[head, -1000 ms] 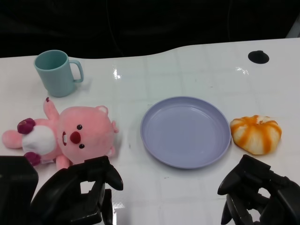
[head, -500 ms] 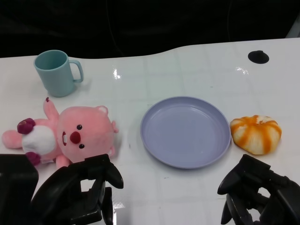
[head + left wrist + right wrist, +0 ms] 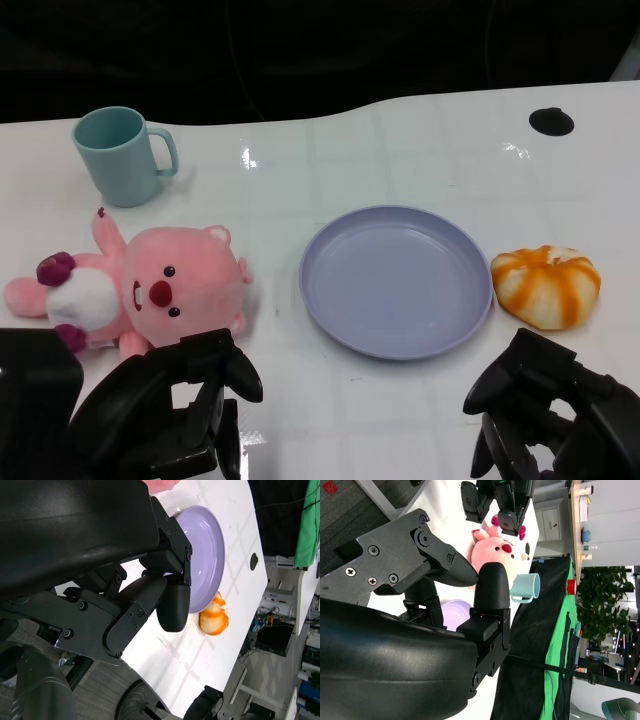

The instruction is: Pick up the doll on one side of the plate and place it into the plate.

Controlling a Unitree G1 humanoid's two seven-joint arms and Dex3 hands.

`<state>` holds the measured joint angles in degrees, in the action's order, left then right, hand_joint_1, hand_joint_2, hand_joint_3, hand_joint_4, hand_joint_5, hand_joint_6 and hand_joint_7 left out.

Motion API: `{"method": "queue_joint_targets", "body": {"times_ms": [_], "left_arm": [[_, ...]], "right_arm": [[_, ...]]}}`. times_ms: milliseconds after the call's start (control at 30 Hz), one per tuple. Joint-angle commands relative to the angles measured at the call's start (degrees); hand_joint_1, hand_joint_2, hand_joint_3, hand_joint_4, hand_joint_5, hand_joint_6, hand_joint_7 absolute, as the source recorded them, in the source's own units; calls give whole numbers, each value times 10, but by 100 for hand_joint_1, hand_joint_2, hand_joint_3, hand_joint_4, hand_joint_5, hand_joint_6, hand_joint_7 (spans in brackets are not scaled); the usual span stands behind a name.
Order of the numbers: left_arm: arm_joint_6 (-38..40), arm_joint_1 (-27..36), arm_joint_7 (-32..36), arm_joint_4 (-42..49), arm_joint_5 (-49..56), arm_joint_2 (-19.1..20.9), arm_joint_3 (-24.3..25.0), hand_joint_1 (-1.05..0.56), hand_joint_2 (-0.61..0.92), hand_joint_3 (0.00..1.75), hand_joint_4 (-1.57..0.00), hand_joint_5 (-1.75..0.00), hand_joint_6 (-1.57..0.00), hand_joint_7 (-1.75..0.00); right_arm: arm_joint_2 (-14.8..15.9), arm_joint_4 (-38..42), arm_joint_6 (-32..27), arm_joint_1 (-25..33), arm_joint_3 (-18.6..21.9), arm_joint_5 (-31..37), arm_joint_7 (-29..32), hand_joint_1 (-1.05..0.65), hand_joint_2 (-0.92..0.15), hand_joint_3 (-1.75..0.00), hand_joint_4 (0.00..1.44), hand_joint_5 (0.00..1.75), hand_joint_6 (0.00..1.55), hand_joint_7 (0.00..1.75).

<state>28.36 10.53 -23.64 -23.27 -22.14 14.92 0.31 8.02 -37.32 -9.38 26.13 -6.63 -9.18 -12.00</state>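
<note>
A white table (image 3: 420,150) carried a lavender plate (image 3: 397,280) near its middle. A pink plush doll (image 3: 140,290) lay on its back toward the table's left edge, well apart from the plate. A teal mug (image 3: 120,155) stood upright near the far left corner. An orange-and-white striped plush (image 3: 546,285) sat just beside the plate, toward the right edge. At the near edge, the left hand (image 3: 170,415) and right hand (image 3: 540,415) hovered empty, fingers apart and loosely bent, touching nothing.
</note>
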Motion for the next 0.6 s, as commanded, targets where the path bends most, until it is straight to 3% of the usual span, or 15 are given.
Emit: {"method": "queue_joint_targets", "body": {"times_ms": [33,333,600], "left_arm": [[-10,-2,0,9,2,5,7,-8,42,141,-86,-175,-79,-162],[-7,-5,5,14,-18,-10,23,-12,47,127,-80,-162,-81,-133],[-41,-11,-28,30,-47,-13,44,-23,44,116,-58,-151,-62,-111]], "right_arm": [[2,1,-4,-2,0,-1,2,-24,-63,-111,62,175,51,152],[2,10,7,-7,-2,6,2,-24,-63,-112,62,175,51,152],[-1,17,11,-11,-6,10,5,-24,-62,-113,63,175,51,153]]}}
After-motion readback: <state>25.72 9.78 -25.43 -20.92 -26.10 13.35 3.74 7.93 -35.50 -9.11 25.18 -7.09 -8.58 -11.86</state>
